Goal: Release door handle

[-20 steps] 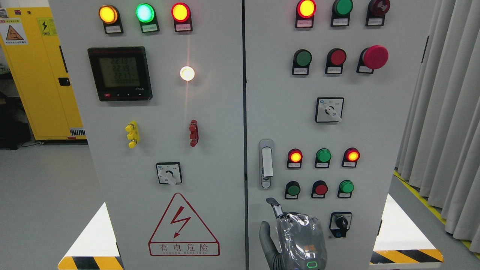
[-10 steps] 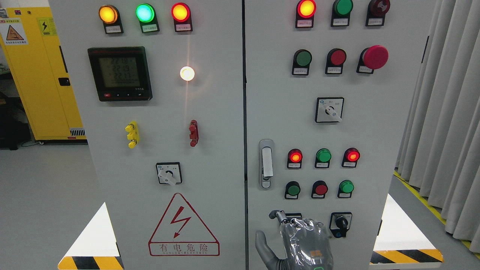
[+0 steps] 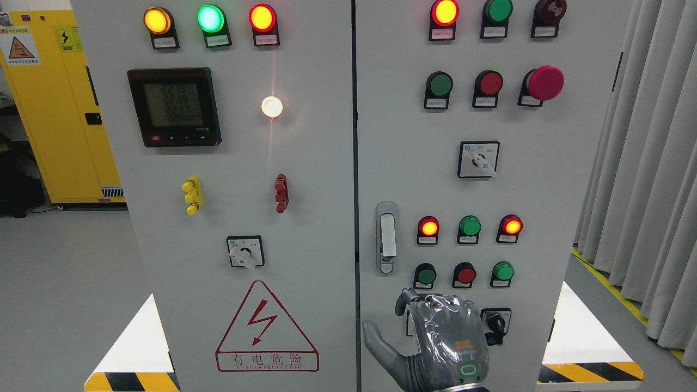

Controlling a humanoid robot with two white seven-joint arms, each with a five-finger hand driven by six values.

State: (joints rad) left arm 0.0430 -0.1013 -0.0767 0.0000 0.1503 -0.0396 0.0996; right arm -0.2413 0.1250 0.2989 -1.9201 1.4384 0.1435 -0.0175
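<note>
The silver door handle (image 3: 386,238) sits upright in its recess on the left edge of the right cabinet door (image 3: 544,218), and both doors are closed. My right hand (image 3: 405,318), grey and wrapped in clear plastic, hangs below the handle, apart from it, in front of the lower switches. Its fingers are curled in at the knuckles, the thumb sticks out to the left, and it holds nothing. The left arm does not show.
Lit indicator lamps, push buttons, a red emergency button (image 3: 544,83) and rotary switches (image 3: 478,159) cover the right door. The left door (image 3: 218,218) carries a meter (image 3: 174,106) and a warning triangle (image 3: 267,329). A yellow cabinet (image 3: 54,109) stands at left, curtains (image 3: 648,163) at right.
My right hand has come up a little and shifted right below the handle. Its index finger, stretched up a second ago, has curled in.
</note>
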